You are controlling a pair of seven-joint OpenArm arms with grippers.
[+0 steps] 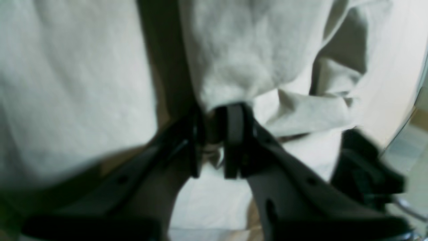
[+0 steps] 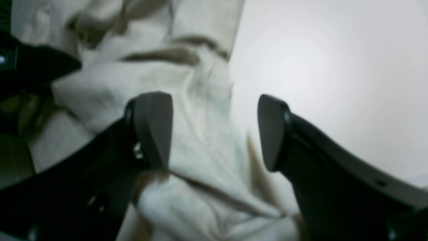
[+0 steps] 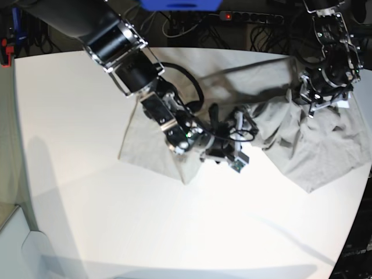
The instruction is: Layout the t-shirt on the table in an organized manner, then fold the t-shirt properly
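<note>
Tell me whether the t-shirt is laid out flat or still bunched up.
Bunched. The t-shirt is rumpled and gathered on the table, a pinch of it held up by the left gripper.

The t-shirt (image 3: 302, 154) is soft, creased matt cloth; the table (image 3: 75, 116) is smooth and matt white.

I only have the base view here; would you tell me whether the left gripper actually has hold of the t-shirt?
Observer: Yes. In the left wrist view the left gripper is shut on a bunched fold of the t-shirt.
Operator: Thank you. And is the right gripper holding any cloth?
Observer: No. The right gripper is open, its fingers spread above a wrinkled edge of the shirt.
Operator: What lies beside that edge?
Observer: Bare white table, on the side of the other finger.
</note>
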